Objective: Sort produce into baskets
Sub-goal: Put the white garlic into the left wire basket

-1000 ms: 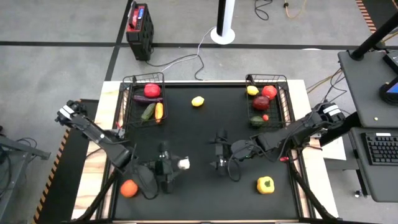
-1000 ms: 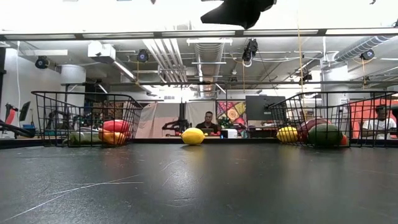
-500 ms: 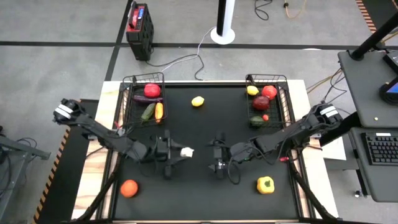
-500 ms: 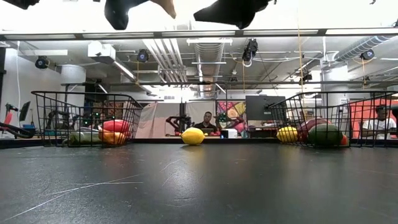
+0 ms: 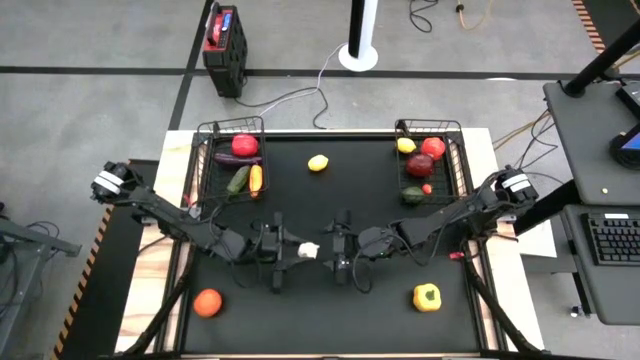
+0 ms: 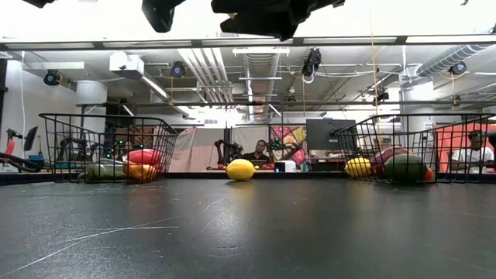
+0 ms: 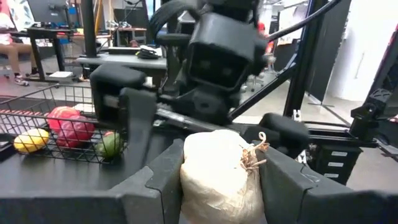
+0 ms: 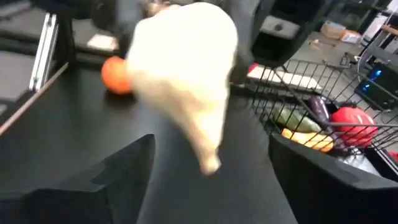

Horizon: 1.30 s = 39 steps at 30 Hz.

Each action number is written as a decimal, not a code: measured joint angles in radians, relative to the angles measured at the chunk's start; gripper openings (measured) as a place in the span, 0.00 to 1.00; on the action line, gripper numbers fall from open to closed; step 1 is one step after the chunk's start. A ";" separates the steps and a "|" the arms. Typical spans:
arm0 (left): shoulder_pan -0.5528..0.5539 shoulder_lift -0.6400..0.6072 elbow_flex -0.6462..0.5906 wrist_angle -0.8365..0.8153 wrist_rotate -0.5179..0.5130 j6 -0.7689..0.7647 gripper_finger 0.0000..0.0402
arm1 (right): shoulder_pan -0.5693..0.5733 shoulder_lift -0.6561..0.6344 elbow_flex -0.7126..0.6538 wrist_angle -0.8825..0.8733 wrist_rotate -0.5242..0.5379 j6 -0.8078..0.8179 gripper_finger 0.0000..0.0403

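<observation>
My left gripper [image 5: 297, 250] is shut on a white garlic [image 5: 309, 250], held above the middle of the black table and pointing toward the right arm. My right gripper [image 5: 332, 252] faces it from the table's right, open, its fingers [image 8: 118, 180] standing either side of the garlic [image 8: 186, 68] with no visible touch. A lemon [image 5: 318, 162] lies at the far middle. An orange tomato [image 5: 207, 302] lies at the near left and a yellow pepper [image 5: 427, 297] at the near right. The left basket [image 5: 203, 160] and right basket [image 5: 462, 165] both hold produce. My left gripper pinches the garlic's bulb by its two sides [image 7: 186, 180] between its two fingers [image 7: 158, 180]. The fingers come level from the table's left. The garlic is lifted clear of the table, and part of it sticks out beyond the fingertips toward the right gripper.
A red-and-black box [image 5: 222, 35] stands on the floor beyond the far edge, with a white pole base [image 5: 358, 55] near it. A desk with a keyboard [image 5: 612, 238] is at the right. People sit in the room behind the table [image 6: 260, 155].
My left gripper has carried the garlic a little to the right, toward the table's middle. My right gripper has moved toward the table's left, up to the garlic, so the two grippers now face each other closely.
</observation>
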 joint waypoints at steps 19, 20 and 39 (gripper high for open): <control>0.077 -0.083 0.029 -0.263 -0.093 0.000 0.36 | -0.007 -0.055 0.061 -0.246 0.364 0.034 0.46; 0.092 -0.099 0.044 -0.343 -0.124 -0.014 0.36 | -0.007 -0.062 0.073 -0.287 0.426 0.053 0.48; 0.807 -0.159 0.325 -1.666 -0.062 -0.479 0.44 | -0.016 -0.082 0.107 -0.457 0.461 0.184 0.69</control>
